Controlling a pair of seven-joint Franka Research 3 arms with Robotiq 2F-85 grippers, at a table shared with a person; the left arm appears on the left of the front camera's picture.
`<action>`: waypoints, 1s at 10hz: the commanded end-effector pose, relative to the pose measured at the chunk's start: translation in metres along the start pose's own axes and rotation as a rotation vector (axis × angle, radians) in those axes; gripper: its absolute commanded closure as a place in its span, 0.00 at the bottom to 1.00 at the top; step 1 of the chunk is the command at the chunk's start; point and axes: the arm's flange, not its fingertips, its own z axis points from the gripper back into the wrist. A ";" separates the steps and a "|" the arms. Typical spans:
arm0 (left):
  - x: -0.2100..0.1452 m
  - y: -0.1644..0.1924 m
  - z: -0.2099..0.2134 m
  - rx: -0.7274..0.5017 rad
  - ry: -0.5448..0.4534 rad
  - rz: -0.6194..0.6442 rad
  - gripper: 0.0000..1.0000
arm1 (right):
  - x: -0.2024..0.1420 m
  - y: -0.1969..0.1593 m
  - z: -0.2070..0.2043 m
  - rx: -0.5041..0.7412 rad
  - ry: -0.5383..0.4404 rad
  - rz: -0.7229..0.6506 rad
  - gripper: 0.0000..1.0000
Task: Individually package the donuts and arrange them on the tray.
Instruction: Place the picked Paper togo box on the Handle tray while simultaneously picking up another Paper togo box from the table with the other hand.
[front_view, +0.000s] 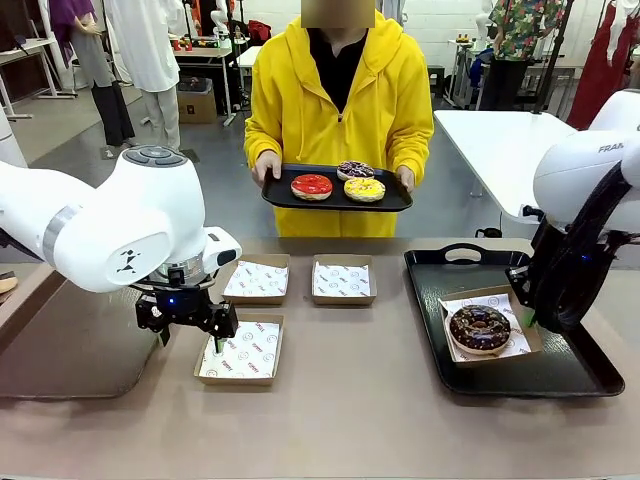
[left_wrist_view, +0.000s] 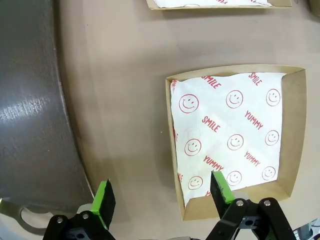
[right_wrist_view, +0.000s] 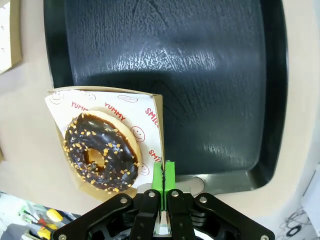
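Donuts (front_view: 364, 189) wait at 12 o'clock across our brown table (front_view: 380, 400), left gripper (left_wrist_view: 163, 192) wide open, right gripper (right_wrist_view: 164, 172) pinching the box (right_wrist_view: 160, 120) edge.

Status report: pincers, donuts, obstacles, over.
Left pincer open over empty paper-lined brown cardboard box. Right pincer shut on second box, chocolate sprinkled donut inside. Nothing in the way.
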 end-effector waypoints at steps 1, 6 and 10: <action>0.008 -0.005 -0.010 0.012 -0.023 0.031 0.00 | 0.010 0.005 -0.008 -0.003 0.001 0.006 0.99; 0.006 -0.006 -0.014 -0.038 -0.040 0.038 0.00 | 0.013 0.006 -0.012 -0.021 0.009 -0.001 0.99; 0.006 -0.006 -0.016 -0.060 -0.029 0.023 0.00 | 0.016 0.012 -0.019 -0.052 0.032 0.061 0.99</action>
